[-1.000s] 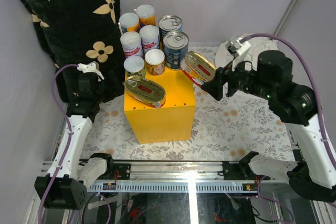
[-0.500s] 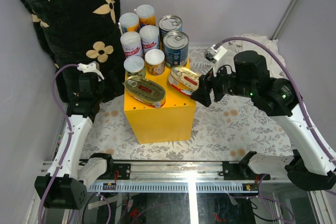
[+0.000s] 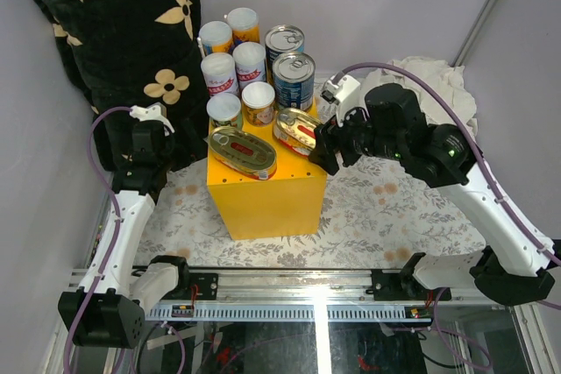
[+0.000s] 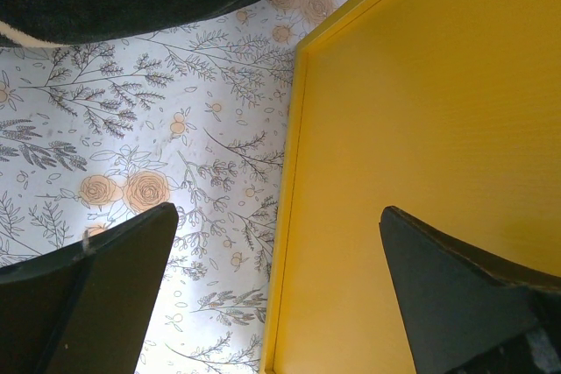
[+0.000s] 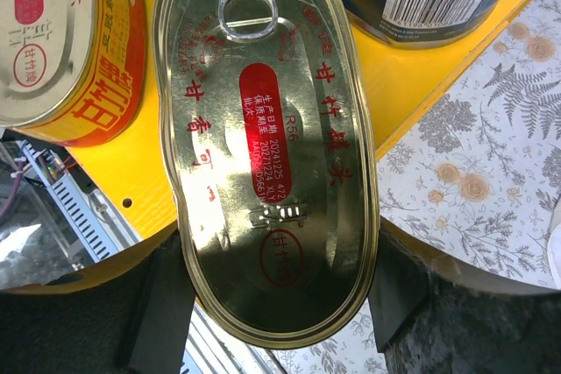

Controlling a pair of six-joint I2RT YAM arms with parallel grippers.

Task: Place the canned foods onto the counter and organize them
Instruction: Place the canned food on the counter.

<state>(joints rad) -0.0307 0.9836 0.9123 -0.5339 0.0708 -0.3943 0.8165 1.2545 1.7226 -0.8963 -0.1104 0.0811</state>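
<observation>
The yellow counter (image 3: 267,190) stands mid-table. Its back half holds several slim white-lidded cans (image 3: 235,67) and two blue-labelled silver-topped cans (image 3: 294,81). One flat oval gold tin (image 3: 242,151) lies on its front left. My right gripper (image 3: 317,142) is shut on the second oval gold tin (image 3: 296,131) and holds it over the counter's right part, next to a blue can; in the right wrist view the tin (image 5: 267,142) fills the space between the fingers (image 5: 158,308). My left gripper (image 4: 272,295) is open and empty beside the counter's left wall (image 4: 412,164).
A black flower-patterned pillow (image 3: 105,32) leans at the back left. A white crumpled cloth (image 3: 434,85) lies at the back right. A floral cloth (image 3: 394,208) covers the table around the counter.
My right gripper has carried the oval tin left and down, from beside the counter's right edge to over its top next to the blue can. The left arm has not moved.
</observation>
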